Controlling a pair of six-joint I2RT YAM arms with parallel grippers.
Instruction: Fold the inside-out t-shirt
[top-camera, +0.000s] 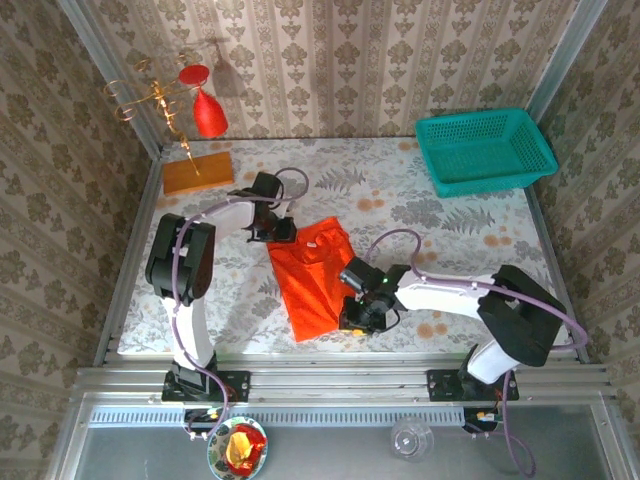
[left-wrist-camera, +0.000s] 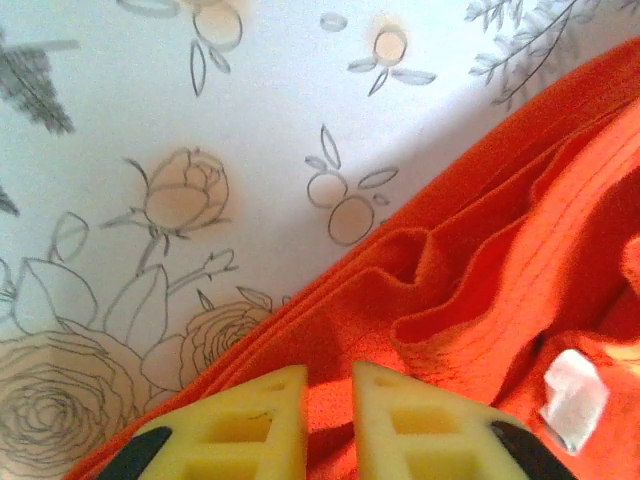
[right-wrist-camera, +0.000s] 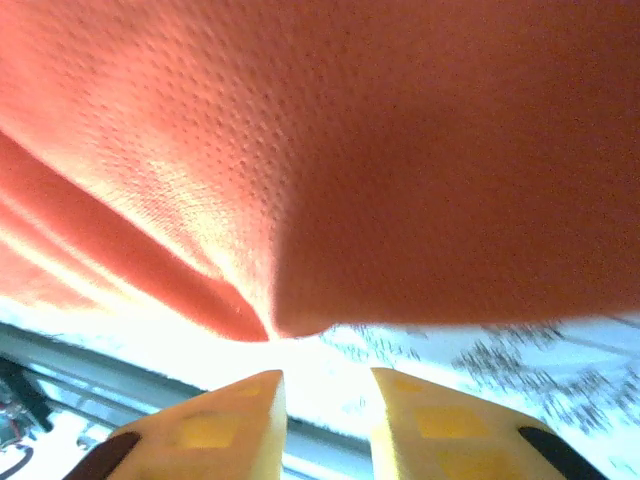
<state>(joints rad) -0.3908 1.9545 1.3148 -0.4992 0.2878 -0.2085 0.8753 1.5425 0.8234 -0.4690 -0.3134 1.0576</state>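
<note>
Overhead, the inside-out t-shirt (top-camera: 315, 275) lies as a folded orange-red strip on the flowered table (top-camera: 450, 240), stretched between the two pincers. The left gripper (top-camera: 283, 236) sits at the strip's far corner, and from above its tips are hard to pick out against its own dark body. In the left wrist view, the left gripper (left-wrist-camera: 330, 400) is slightly spread. Its yellow fingers (left-wrist-camera: 250, 420) are cut off by the bottom edge. Cloth shows through the slit, but I cannot tell whether it lies in the gap or beneath it. Rumpled hems of the t-shirt (left-wrist-camera: 520, 260) run ahead and to the right of the tips, with a small blurred white tag (left-wrist-camera: 572, 398) at the right.

The right gripper (top-camera: 352, 316) is at the strip's near right edge. In its wrist view, the right gripper (right-wrist-camera: 325, 400) stands parted, with glare showing through the gap. A corner of the t-shirt (right-wrist-camera: 400, 150) hangs just ahead of the tips, blurred and covering most of what lies beyond.
</note>
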